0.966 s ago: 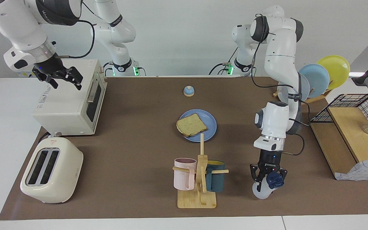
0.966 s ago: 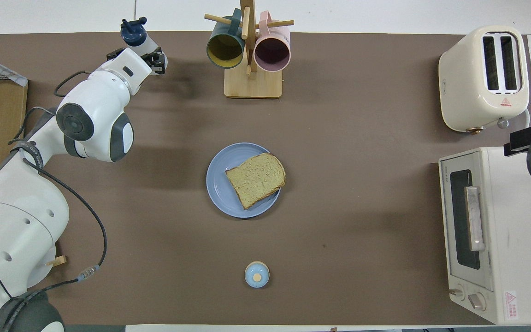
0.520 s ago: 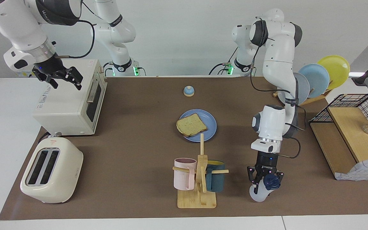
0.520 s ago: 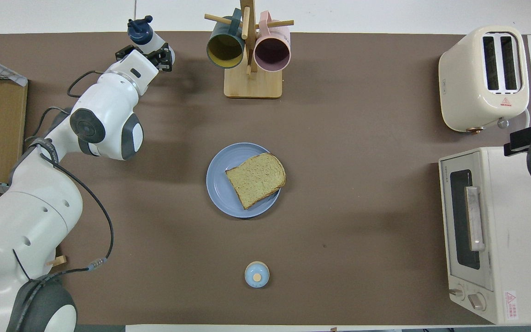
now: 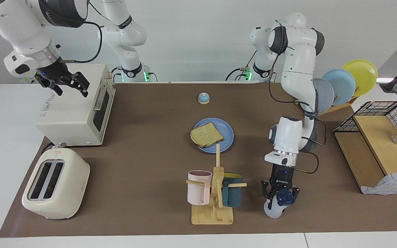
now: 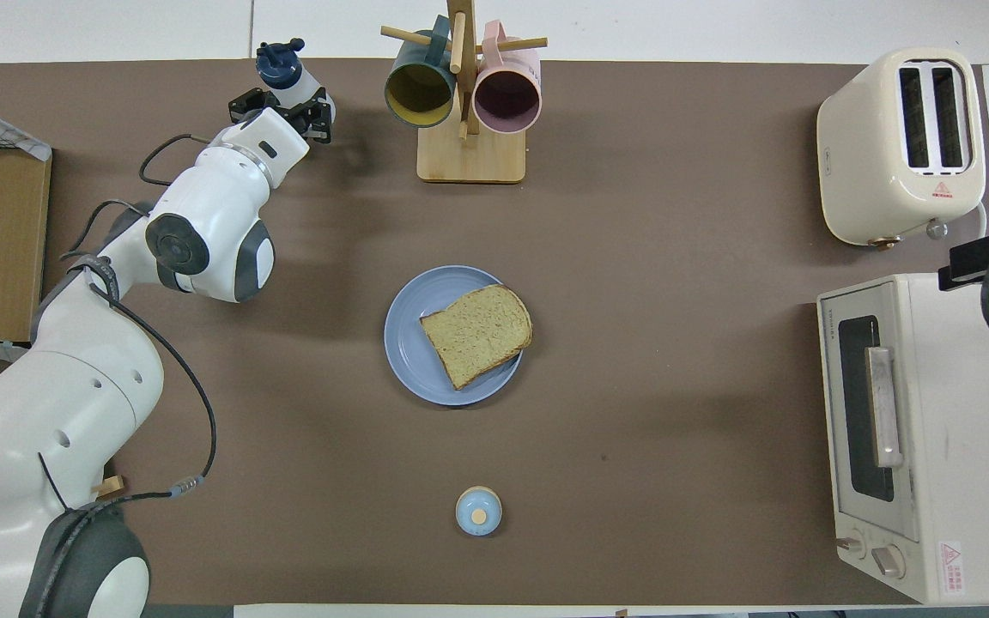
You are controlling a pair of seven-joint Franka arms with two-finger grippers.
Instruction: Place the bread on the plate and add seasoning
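Your left tool (image 5: 278,199) is clamped on seasoning bottle (image 5: 274,208), tilted, beside mug rack (image 5: 214,196). Bread (image 5: 206,134) lies on plate (image 5: 226,129), mid surface. Right tool (image 5: 68,84) waits over oven (image 5: 76,110), fingers apart.

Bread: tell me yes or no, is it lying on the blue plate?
Yes, the bread lies flat on the blue plate, one corner reaching just past the rim.

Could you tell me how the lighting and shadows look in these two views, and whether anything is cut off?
Facing view: even light, soft shadows beside the mug rack and under the left gripper holding the seasoning. Overhead view: a faint shadow beside the plate; the toaster oven is cut off at the frame's edge.
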